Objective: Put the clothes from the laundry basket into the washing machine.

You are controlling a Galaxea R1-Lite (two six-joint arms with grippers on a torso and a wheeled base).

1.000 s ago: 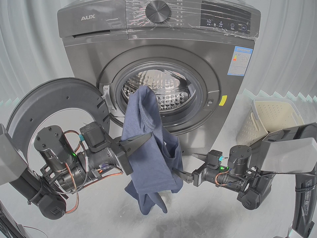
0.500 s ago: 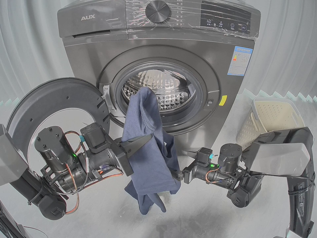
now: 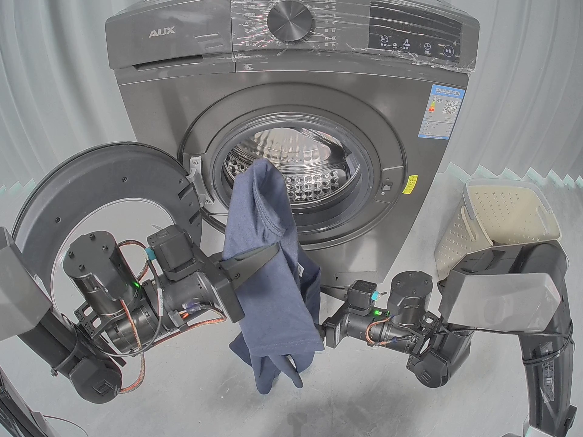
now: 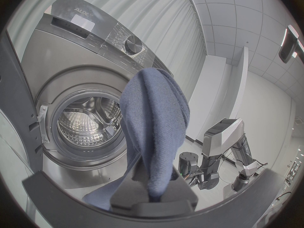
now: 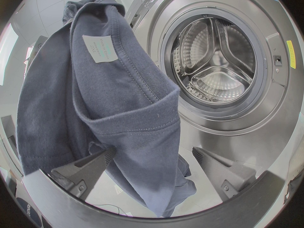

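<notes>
Navy T-shirt [image 3: 264, 213]: pinched in left gripper [image 3: 276, 251], hung before washing machine [image 3: 182, 104] opening. Right gripper [image 5: 152, 150]: spread wide astride its hanging fold. Laundry basket [image 3: 510, 213]: stood beside machine's right side.

Print logged: logo [image 3: 161, 32] on top panel of washer [image 3: 158, 110]; blue sticker [image 3: 441, 111] and yellow sticker [image 3: 410, 184] on its front, well ahead of my right gripper [image 5: 152, 151]; white printed tag [image 5: 99, 48] inside collar of shirt [image 5: 126, 111], just before that gripper.
</notes>
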